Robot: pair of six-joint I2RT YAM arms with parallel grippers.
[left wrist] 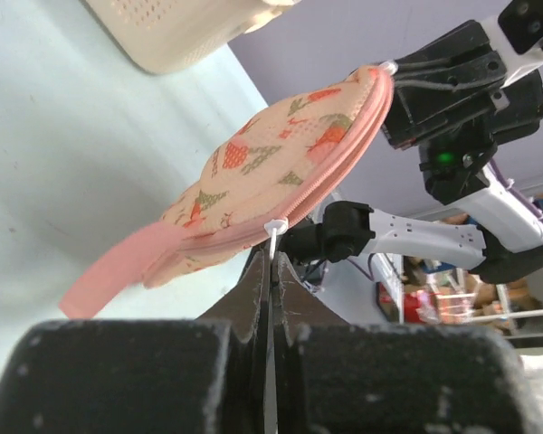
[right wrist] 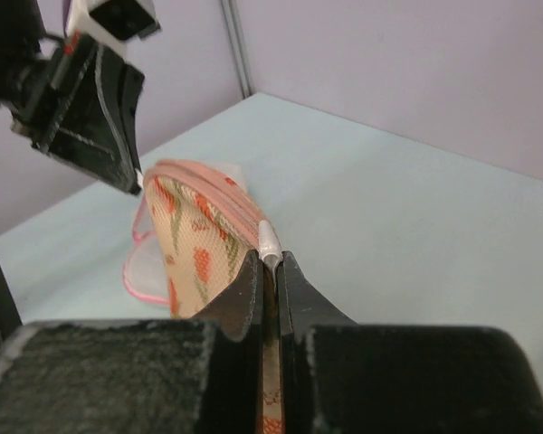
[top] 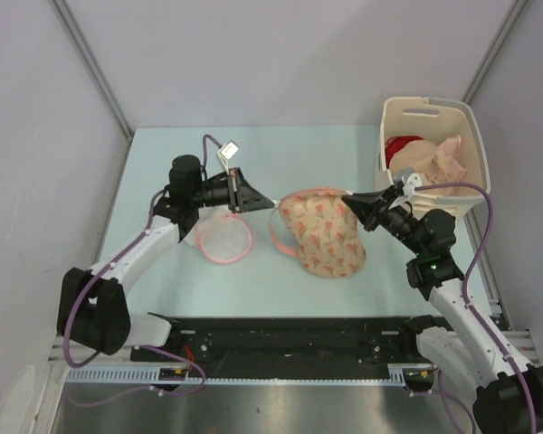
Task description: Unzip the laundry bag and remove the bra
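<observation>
Fabric laundry bag (top: 324, 233) held up, scene centre toward 3 o'clock | likely soft, light, floppy | left gripper (left wrist: 271, 262) clamped on white zip tab (left wrist: 273, 228), bag's 10 o'clock | right gripper (right wrist: 270, 267) pinching bag edge, 2 o'clock

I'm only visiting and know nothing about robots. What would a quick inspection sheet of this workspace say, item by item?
Surface: pale green table, no spills seen.
Job's things: laundry bag held up between both grippers, zip looks closed along the visible edge; bra: what look like bras in the cream basket.
Clutter: round white mesh item with pink trim lies on the table by the left arm; cream basket at the far right holds a red garment and pale ones.
Grippers: left gripper shut on the zip pull; right gripper shut on the bag's opposite edge.
Cables: purple cable loops along each arm, clear of the bag.
Surroundings: plain grey walls; shelves with boxes beyond.
</observation>
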